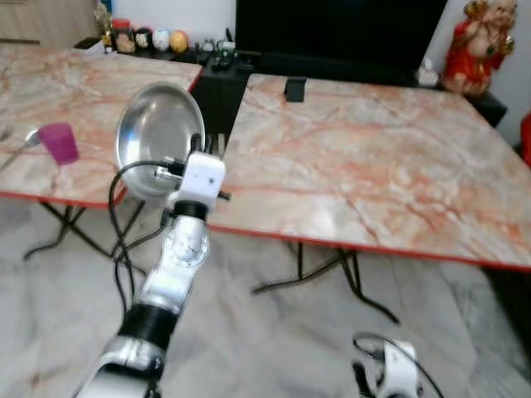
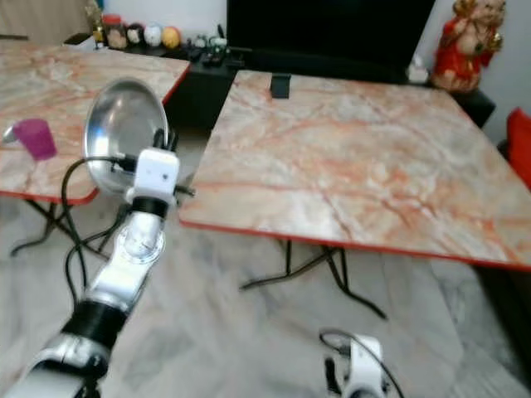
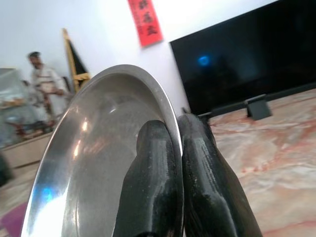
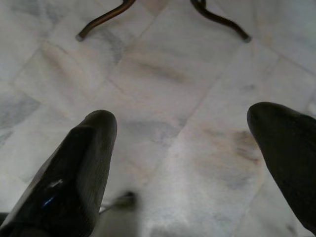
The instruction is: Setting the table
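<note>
Pink cup (image 1: 58, 142) at nine o'clock on the left table (image 1: 50, 91). Left claw (image 3: 177, 148) pinches the rim of a steel plate (image 1: 158, 133), held tilted at ten o'clock over the table edge. Right claw (image 4: 182, 148), five o'clock, hangs wide; a rim-only pinch may let the plate slip.

Two marble-patterned tables with red edges stand side by side on a pale tiled floor (image 1: 265, 332). The left table (image 1: 75, 91) carries a pink cup (image 1: 59, 143); the right table (image 1: 373, 166) bears a small dark stand (image 1: 294, 88).
</note>
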Tool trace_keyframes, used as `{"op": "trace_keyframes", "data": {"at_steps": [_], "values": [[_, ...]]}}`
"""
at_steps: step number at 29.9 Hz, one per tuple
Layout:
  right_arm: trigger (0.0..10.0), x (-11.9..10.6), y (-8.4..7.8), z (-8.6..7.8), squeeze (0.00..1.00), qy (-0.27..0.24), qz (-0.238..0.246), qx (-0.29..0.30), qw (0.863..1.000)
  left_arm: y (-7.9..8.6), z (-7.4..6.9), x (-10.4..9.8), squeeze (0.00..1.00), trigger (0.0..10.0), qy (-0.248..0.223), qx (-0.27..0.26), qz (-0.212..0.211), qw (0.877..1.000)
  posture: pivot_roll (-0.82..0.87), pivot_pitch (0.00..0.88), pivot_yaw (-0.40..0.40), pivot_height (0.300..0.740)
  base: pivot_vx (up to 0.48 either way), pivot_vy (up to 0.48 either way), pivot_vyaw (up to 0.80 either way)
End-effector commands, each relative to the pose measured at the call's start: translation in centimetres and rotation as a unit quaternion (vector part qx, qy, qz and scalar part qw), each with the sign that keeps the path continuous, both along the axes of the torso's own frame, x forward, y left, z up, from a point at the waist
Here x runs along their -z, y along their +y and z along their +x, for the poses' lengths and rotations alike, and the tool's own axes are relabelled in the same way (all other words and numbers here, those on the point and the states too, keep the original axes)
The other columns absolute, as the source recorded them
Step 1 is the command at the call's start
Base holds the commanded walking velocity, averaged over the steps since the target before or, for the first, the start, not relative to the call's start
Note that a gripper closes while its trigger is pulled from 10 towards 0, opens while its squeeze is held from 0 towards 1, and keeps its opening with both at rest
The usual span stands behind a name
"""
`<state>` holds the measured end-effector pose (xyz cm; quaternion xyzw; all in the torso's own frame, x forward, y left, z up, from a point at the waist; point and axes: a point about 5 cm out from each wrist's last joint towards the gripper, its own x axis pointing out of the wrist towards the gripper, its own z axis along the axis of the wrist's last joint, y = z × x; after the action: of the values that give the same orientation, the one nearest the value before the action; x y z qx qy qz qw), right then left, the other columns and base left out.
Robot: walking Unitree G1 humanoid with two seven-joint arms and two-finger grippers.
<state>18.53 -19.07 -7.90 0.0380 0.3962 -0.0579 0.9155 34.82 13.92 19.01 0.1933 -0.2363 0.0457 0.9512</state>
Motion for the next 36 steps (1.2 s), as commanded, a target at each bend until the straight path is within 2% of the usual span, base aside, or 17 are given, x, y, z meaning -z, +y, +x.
{"op": "trace_keyframes", "data": {"at_steps": [1,10,14,17,21,24,25,36], "values": [[10.0,0.0,-0.8,-0.1,0.0,0.003,-0.009,0.006,1.0,-1.1,0.0,-0.9,0.0,10.0,-0.016,0.016,-0.006,1.0,0.04,0.0,-0.054,0.74,0.0,-0.465,0.0],[10.0,0.0,-0.8,-0.2,0.0,0.004,-0.01,0.001,1.0,-0.4,-0.1,-0.5,0.0,10.0,-0.009,0.009,-0.012,1.0,0.05,0.0,-0.06,0.74,0.0,-0.459,0.0],[10.0,0.0,-0.9,-0.2,0.0,0.004,-0.01,-0.001,1.0,-0.3,-0.2,-0.4,0.0,10.0,-0.006,0.01,-0.011,1.0,0.05,0.0,-0.061,0.74,0.0,-0.446,0.0],[10.0,0.0,-0.9,-0.3,0.0,0.004,-0.011,-0.001,1.0,-0.7,-0.2,0.3,0.0,10.0,0.013,0.022,-0.004,1.0,0.04,0.0,-0.059,0.74,0.0,-0.398,0.0],[10.0,0.0,-1.0,-0.3,0.0,0.003,-0.011,0.0,1.0,-1.1,-0.4,1.9,0.0,10.0,0.044,0.034,0.024,0.998,0.04,0.0,-0.059,0.74,0.0,0.0,0.0],[10.0,0.0,-1.0,-0.3,0.0,0.003,-0.011,0.0,1.0,-1.0,-0.5,2.3,0.0,10.0,0.054,0.036,0.018,0.998,0.04,0.0,-0.06,0.74,0.0,0.0,0.0],[10.0,0.0,-1.0,-0.2,0.0,0.002,-0.011,0.0,1.0,-1.0,-0.6,2.2,0.0,10.0,0.051,0.043,0.007,0.998,0.04,0.0,-0.063,0.74,0.0,0.0,0.0],[10.0,-0.1,-0.9,0.0,0.0,-0.001,-0.008,0.003,1.0,-1.0,-0.6,1.9,0.0,10.0,0.053,0.055,0.01,0.997,0.04,0.0,-0.056,0.74,0.05,0.0,0.0]]}}
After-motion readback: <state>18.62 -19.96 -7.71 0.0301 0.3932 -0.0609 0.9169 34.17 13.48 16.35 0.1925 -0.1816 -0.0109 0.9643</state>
